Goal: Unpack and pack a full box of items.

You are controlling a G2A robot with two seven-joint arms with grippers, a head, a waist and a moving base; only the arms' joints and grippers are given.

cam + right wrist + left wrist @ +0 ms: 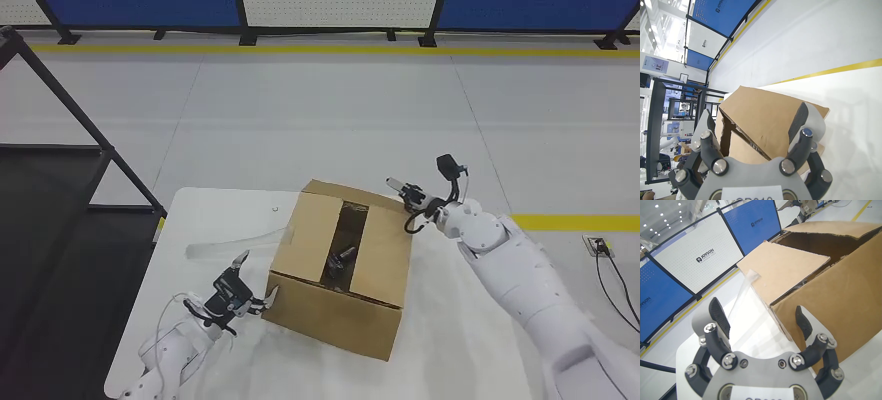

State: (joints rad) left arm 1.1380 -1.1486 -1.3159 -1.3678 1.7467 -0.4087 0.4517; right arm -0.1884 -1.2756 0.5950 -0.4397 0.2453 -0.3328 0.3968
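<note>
A brown cardboard box [340, 265] stands in the middle of the white table [200, 215]. Its top flaps are parted, and a dark item [342, 262] shows in the gap. A strip of clear tape [232, 240] trails from the left flap onto the table. My left gripper [256, 280] is open at the box's near left corner, close to the side wall. In the left wrist view the gripper [756, 304] faces the box [829, 294] and the tape [743, 294]. My right gripper [400, 190] is open at the far right corner. In the right wrist view it [755, 108] hovers over a flap [762, 117].
A black metal rack [60, 150] stands left of the table. Blue and white fence panels [300, 12] line the far side of the floor. Bare table surface lies left of and in front of the box.
</note>
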